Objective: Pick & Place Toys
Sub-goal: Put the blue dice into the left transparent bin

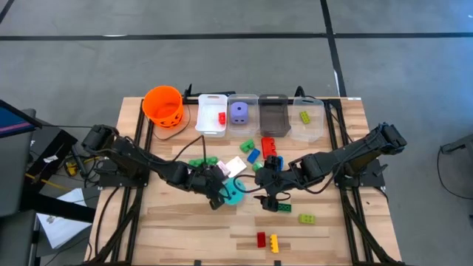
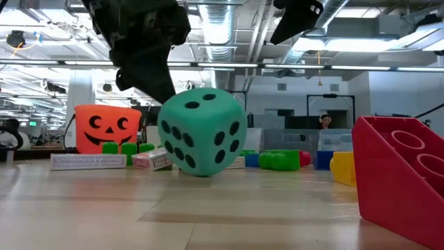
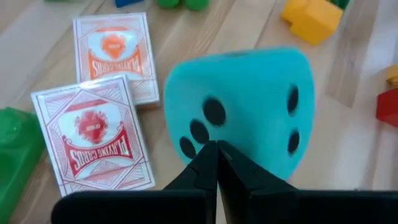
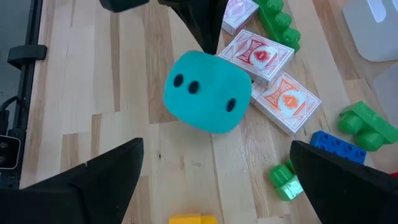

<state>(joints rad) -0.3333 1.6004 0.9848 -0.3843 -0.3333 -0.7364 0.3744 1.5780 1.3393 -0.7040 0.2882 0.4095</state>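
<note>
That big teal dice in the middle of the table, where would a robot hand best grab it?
Probably across two opposite flat faces of the teal dice, coming down from above. It is tipped up on the table, right at the left gripper's fingertips, with open space around most of it, and the right gripper hangs above it with fingers spread wide. The left gripper, fingers shut, points at one face, so the other sides look freer.
</note>
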